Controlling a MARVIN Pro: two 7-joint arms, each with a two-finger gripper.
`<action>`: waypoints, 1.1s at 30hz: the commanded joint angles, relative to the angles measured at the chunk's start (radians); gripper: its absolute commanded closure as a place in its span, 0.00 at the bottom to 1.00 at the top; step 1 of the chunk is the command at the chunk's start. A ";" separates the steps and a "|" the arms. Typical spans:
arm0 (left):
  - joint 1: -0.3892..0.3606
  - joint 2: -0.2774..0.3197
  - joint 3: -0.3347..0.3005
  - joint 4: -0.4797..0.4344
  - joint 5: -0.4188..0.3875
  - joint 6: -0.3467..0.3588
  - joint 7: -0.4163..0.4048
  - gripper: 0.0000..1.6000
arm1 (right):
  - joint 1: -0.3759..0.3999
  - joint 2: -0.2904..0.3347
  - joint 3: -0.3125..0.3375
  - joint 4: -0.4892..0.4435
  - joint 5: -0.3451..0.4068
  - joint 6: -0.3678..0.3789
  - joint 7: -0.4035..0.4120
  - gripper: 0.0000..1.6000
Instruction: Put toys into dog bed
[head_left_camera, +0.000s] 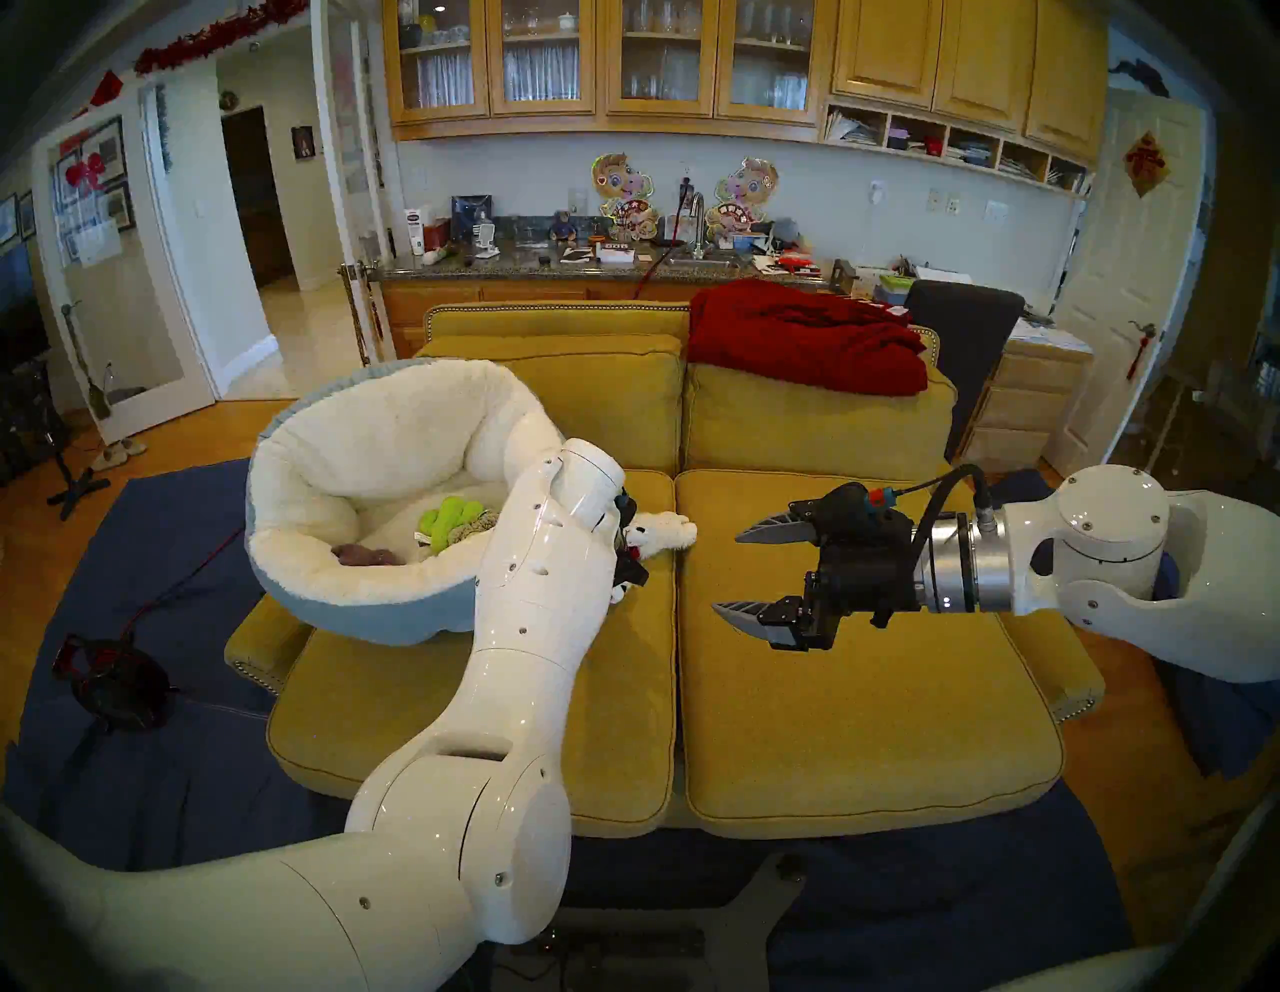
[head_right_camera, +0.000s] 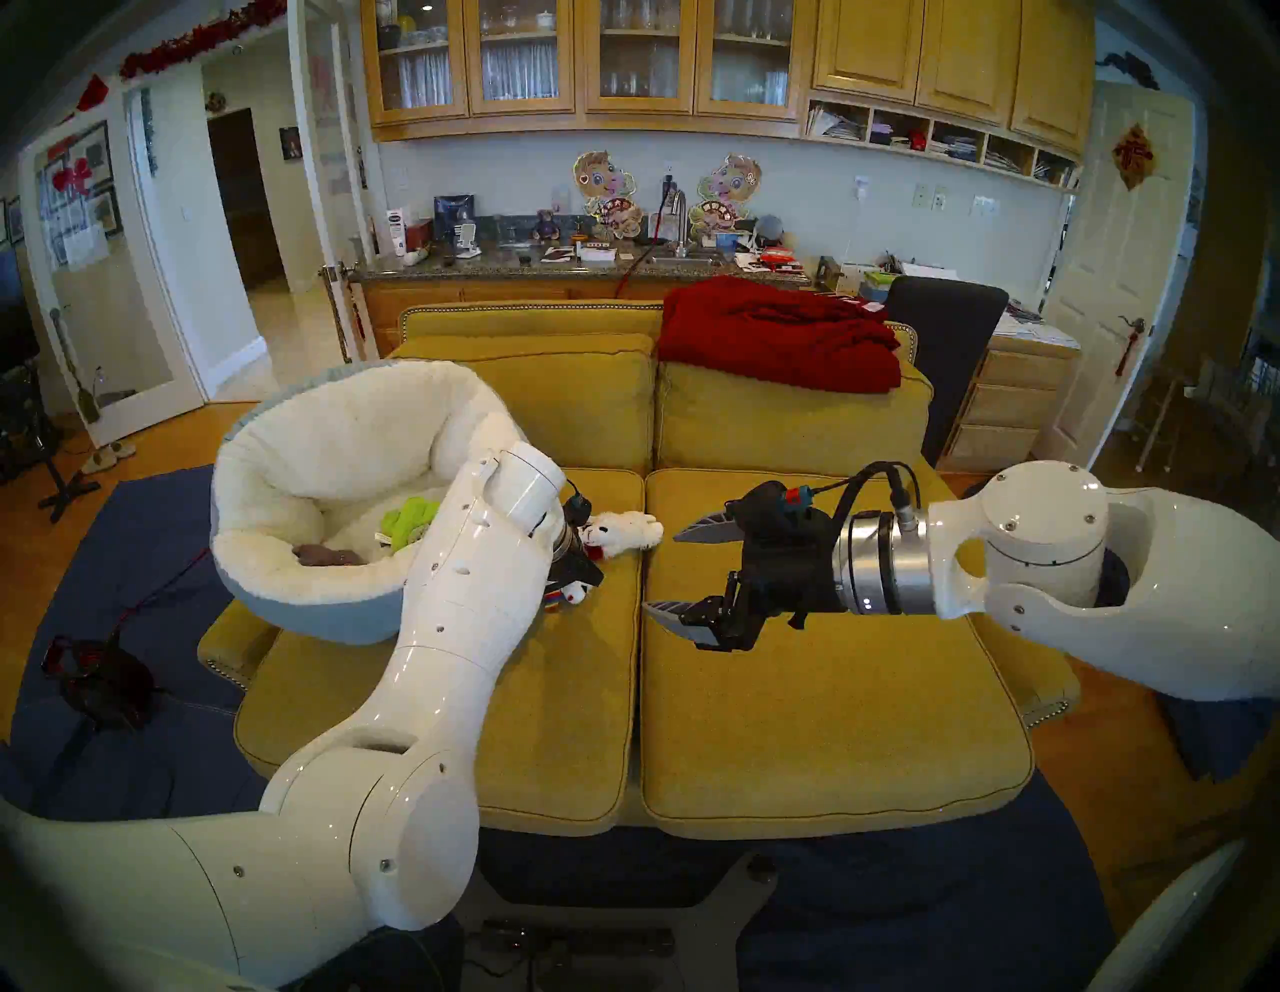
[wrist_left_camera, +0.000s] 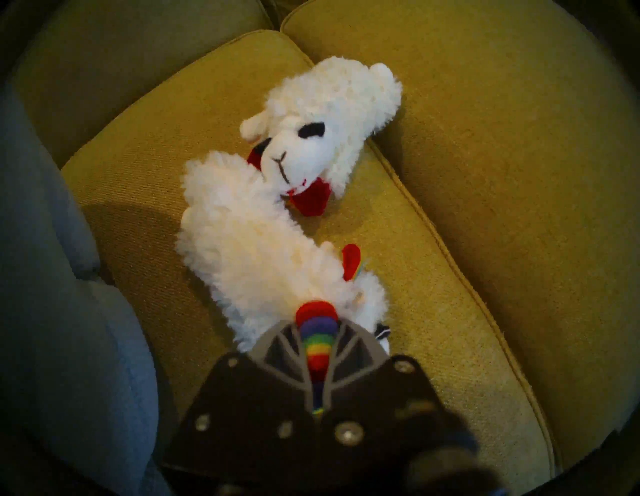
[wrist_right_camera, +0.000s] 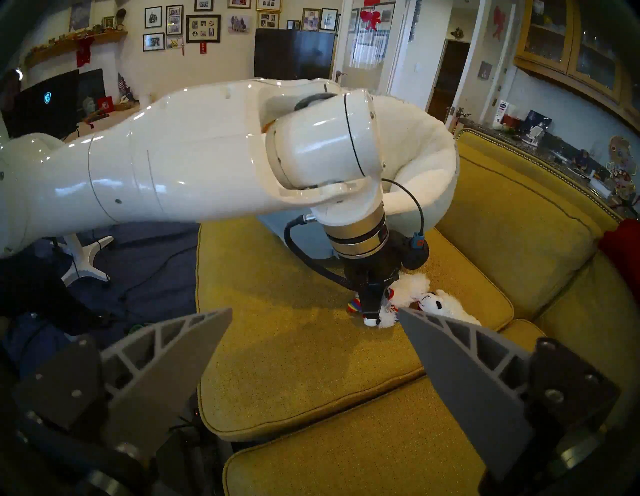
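The rainbow-trimmed lamb (wrist_left_camera: 263, 249) is lying on the sofa's left seat cushion (head_left_camera: 429, 700), just right of the dog bed (head_left_camera: 325, 443), touching a second white lamb (wrist_left_camera: 329, 124). The left gripper (wrist_left_camera: 317, 346) is clamping its striped rainbow limb. The right gripper (head_left_camera: 751, 571) is hovering spread wide, empty, right of the bed. No readable writing is showing nearby.

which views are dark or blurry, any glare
Left wrist view: dim, the left pincer blurred up close, the rainbow-trimmed lamb sharper. Head views: evenly lit, glare streaks on the white left arm, edges bent by fisheye. Right wrist view: bright, its right pincer soft.
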 joint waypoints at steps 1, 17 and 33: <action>-0.013 -0.015 0.020 -0.113 0.005 -0.001 -0.055 1.00 | 0.021 -0.002 0.020 0.001 0.000 -0.011 -0.002 0.00; 0.012 -0.038 0.046 -0.295 -0.017 -0.001 -0.050 1.00 | 0.018 -0.002 0.017 0.000 0.000 -0.007 -0.003 0.00; -0.005 -0.017 0.024 -0.463 -0.041 -0.001 -0.029 1.00 | 0.017 -0.002 0.012 0.000 0.000 -0.005 -0.003 0.00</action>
